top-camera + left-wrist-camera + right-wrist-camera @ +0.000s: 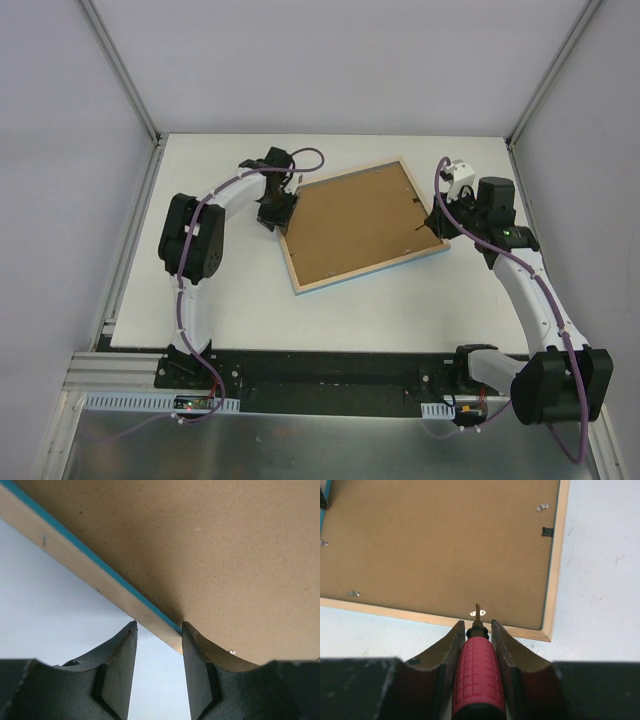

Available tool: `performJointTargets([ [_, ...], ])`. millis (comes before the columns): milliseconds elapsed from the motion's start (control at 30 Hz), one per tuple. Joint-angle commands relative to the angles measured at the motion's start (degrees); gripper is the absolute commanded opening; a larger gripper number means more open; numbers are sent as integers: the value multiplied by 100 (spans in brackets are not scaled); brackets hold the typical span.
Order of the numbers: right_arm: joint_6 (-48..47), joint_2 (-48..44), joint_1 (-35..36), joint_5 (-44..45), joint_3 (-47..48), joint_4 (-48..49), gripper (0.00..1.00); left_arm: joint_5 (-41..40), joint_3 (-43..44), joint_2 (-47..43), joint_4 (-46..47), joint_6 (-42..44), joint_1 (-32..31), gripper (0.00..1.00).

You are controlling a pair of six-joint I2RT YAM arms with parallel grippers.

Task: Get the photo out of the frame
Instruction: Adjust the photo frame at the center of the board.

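- Jaws of R gripper clamped narrow on red-handled screwdriver; tip hovers in the air, not yet at a metal tab by the near rim.
- Keep blade low, swing tab sideways off backing board. Don't gouge it.
- Frame lies face-down on table; photo not visible, prob. under the board.
- Other tabs farther along need turning too.
- Far side: L gripper jaws half-closed astride the rim, can't tell if pinching. Should brace frame vs. sliding.
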Motion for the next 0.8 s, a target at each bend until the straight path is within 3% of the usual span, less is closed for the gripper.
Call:
performJointTargets([
  [0, 66, -121, -47, -204, 3, 220, 1, -693, 330, 129, -105, 685, 406, 39],
  [233, 83, -182, -38, -353, -6, 211, 1, -98, 655, 385, -105, 1371, 424, 40],
  [433, 101, -261, -38, -625, -41, 237, 1, 491, 647, 359, -105, 1433, 310, 38],
  [767, 163, -296, -29, -950, -111, 307, 1, 659, 980, 631, -96, 1389, -261, 34],
])
